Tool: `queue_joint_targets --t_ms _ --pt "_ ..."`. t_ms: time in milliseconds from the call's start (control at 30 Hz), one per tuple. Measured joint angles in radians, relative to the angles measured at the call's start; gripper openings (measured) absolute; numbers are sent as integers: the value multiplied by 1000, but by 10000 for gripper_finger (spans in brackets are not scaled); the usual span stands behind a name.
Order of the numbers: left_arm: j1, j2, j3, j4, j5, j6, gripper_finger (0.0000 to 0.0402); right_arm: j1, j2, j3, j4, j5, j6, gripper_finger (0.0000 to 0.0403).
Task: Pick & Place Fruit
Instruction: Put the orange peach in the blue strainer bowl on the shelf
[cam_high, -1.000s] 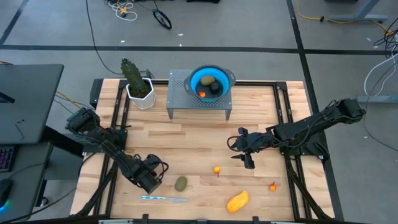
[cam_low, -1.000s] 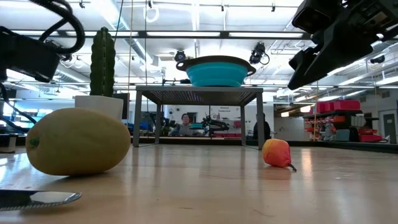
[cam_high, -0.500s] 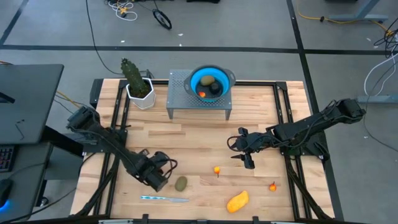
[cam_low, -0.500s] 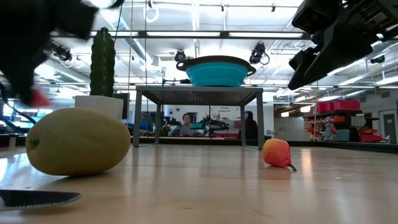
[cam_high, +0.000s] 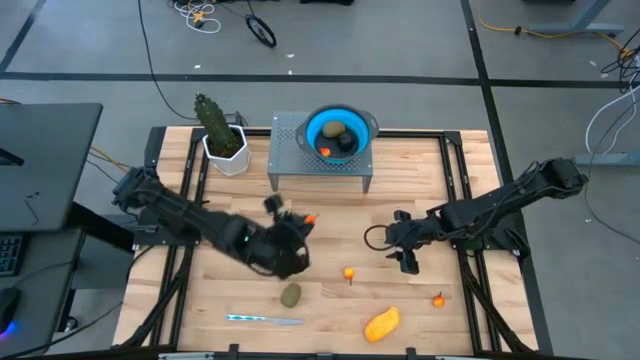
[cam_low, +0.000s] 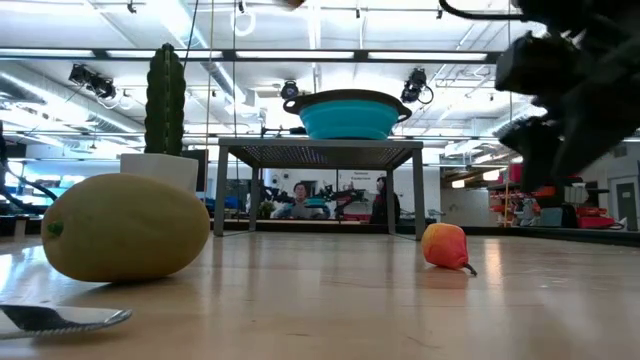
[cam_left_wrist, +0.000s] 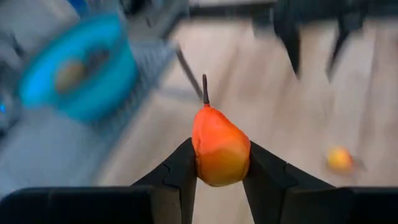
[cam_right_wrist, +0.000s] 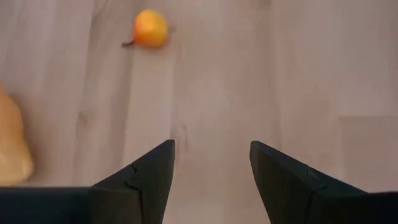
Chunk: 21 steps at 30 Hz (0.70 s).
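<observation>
Fruit: 3 pieces in bowl, 1 in left hand.

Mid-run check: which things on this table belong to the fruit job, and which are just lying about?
Job:
left gripper, shut on a small orange pear
blue bowl on the grey stand, fruit inside
green oval fruit
yellow-orange fruit
two small orange fruits
right gripper, open

Lying about:
knife
cactus
</observation>
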Motion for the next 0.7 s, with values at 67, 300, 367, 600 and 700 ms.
queue_joint_targets --t_ms 67,300,367,600,700 --pt "55 0 31 111 2 144 114 10 0 -27 36 -11 16 220" --pt "273 0 35 432 212 445 119 34 0 -77 133 -16 42 220" --pt "335 0 35 448 264 450 117 37 0 -79 153 -16 40 220" --pt "511 8 35 477 431 414 123 37 0 -79 293 3 -18 220" --pt "562 10 6 494 466 391 124 37 0 -79 373 28 -64 220"
